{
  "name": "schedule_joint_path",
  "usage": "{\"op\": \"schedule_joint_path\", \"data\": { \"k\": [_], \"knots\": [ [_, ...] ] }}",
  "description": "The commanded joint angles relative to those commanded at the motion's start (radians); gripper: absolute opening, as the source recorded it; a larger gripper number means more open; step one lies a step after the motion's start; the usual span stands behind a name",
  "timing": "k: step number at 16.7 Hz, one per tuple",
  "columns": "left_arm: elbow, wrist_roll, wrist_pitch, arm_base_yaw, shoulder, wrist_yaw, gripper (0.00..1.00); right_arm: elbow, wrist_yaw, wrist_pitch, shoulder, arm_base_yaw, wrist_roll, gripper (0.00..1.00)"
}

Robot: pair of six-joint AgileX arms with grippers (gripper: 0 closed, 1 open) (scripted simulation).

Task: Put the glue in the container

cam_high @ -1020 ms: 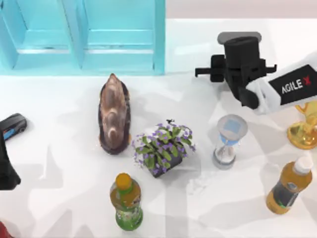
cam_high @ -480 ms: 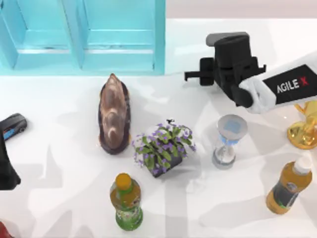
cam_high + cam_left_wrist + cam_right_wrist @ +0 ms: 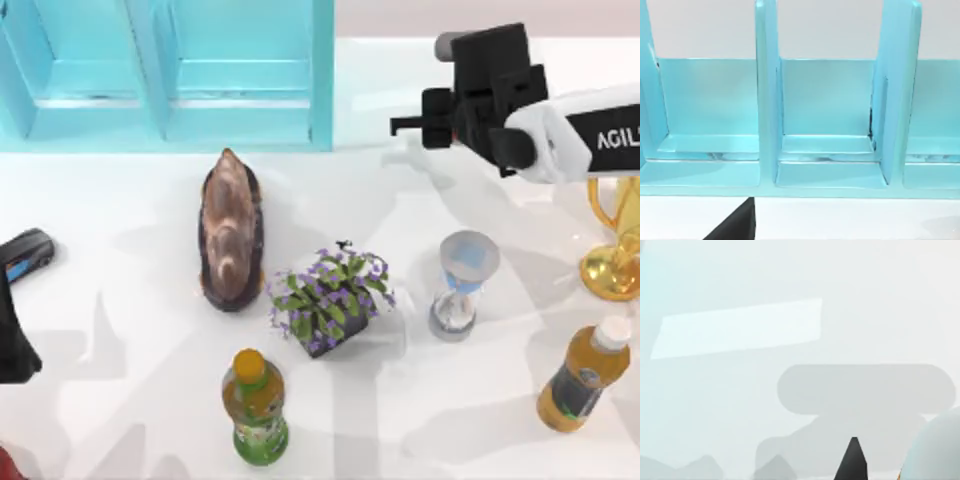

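Observation:
The glue shows in part, pale and rounded, by my right gripper's finger. The container (image 3: 322, 75) is a light-blue rack of upright compartments at the table's back left; the left wrist view looks straight into its open bays (image 3: 827, 145). My right gripper (image 3: 440, 115) hovers at the back right, just right of the container's end wall and above bare white tabletop. A dark tip (image 3: 854, 460) pokes into the right wrist view over the white table. My left arm (image 3: 12, 350) is parked at the table's left edge.
A brown shell-like ornament (image 3: 230, 230), a purple-flowered pot plant (image 3: 330, 300) and an hourglass (image 3: 462, 285) stand mid-table. At the front are a yellow-capped bottle (image 3: 256, 405) and an amber bottle (image 3: 585, 375). A gold trophy (image 3: 615, 250) stands right, a small black item (image 3: 25, 252) left.
My right gripper has risen toward the back of the table and shifted slightly right after first drifting left. The left arm and the table's objects have not moved.

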Motion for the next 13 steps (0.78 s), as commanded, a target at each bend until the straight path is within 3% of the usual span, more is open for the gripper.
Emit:
{"op": "schedule_joint_path", "data": {
  "k": [6, 13],
  "knots": [
    [0.000, 0.000, 0.000, 0.000, 0.000, 0.000, 1.00, 0.039, 0.055, 0.034, -0.052, -0.013, -0.019, 0.00],
    [0.000, 0.000, 0.000, 0.000, 0.000, 0.000, 1.00, 0.052, 0.029, 0.026, -0.062, -0.023, -0.046, 0.00]
  ]
}}
